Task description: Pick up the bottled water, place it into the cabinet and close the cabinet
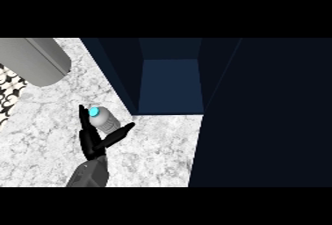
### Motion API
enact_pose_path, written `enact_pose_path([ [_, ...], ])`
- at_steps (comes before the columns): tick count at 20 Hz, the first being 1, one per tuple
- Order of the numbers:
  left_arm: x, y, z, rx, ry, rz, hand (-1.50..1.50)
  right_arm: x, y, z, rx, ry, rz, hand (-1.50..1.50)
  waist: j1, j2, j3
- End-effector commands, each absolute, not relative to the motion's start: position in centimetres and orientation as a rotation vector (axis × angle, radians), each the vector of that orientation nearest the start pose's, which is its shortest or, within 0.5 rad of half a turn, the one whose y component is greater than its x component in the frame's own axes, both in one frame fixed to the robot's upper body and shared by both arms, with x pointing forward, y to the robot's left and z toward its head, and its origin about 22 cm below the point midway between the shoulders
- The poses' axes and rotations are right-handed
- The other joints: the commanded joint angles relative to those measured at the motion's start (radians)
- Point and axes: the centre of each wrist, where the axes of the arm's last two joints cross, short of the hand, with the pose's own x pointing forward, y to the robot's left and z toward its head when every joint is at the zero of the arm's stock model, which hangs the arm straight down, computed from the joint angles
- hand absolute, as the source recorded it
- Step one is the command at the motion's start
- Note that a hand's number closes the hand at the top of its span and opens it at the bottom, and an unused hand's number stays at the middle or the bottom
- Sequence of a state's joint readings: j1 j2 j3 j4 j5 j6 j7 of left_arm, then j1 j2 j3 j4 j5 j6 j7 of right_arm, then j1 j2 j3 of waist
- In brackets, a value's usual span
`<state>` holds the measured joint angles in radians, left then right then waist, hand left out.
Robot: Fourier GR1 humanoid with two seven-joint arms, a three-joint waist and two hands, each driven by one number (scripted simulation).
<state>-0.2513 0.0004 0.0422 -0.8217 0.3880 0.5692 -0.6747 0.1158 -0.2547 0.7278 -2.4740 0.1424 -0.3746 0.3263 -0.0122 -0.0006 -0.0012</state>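
Note:
The bottled water (103, 122), grey with a glowing cyan cap, stands on the marble counter (156, 154) just left of the open cabinet (170, 83). My left hand (95, 143) comes up from the lower left. Its straight fingers (83, 121) lie along the bottle's left side and its thumb (120, 132) spreads out below right, so the bottle sits in the fork between them. The fingers are not curled round it. The cabinet shows a dark blue inside. My right hand is out of view.
The cabinet's dark door (272, 114) fills the right side of the view, swung open. A large grey rounded object (39, 59) lies at the top left. A black-and-white patterned surface (9, 94) shows at the left edge.

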Motion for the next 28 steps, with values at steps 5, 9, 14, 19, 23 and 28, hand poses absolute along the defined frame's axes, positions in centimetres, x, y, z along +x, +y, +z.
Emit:
enact_pose_path([
  [5,27.2,22.4,-13.2,0.454,-1.579,0.513,-1.50,8.8,-15.7,18.1,0.292,-1.995,0.218,-1.50,-0.001,0.001,0.000],
  [9,25.2,20.9,-15.6,0.430,-1.608,0.533,-1.50,8.4,-16.1,18.7,0.297,-1.978,0.226,-1.50,-0.014,0.002,-0.002],
  [14,26.3,20.9,-14.7,0.389,-1.633,0.585,1.50,7.4,-16.6,19.2,0.285,-1.997,0.200,-1.50,-0.010,-0.001,-0.001],
  [19,25.2,21.5,-15.6,0.319,-1.652,0.592,1.50,9.6,-14.8,18.1,0.259,-1.995,0.189,-1.50,0.004,0.000,0.000],
  [23,27.3,21.8,-14.0,0.286,-1.671,0.630,1.50,9.2,-16.2,18.4,0.284,-1.993,0.225,-1.50,0.005,0.000,0.001],
  [28,27.2,20.4,-14.6,0.190,-1.712,0.604,1.50,8.9,-15.7,17.1,0.263,-1.976,0.225,-1.50,-0.003,-0.001,0.000],
])
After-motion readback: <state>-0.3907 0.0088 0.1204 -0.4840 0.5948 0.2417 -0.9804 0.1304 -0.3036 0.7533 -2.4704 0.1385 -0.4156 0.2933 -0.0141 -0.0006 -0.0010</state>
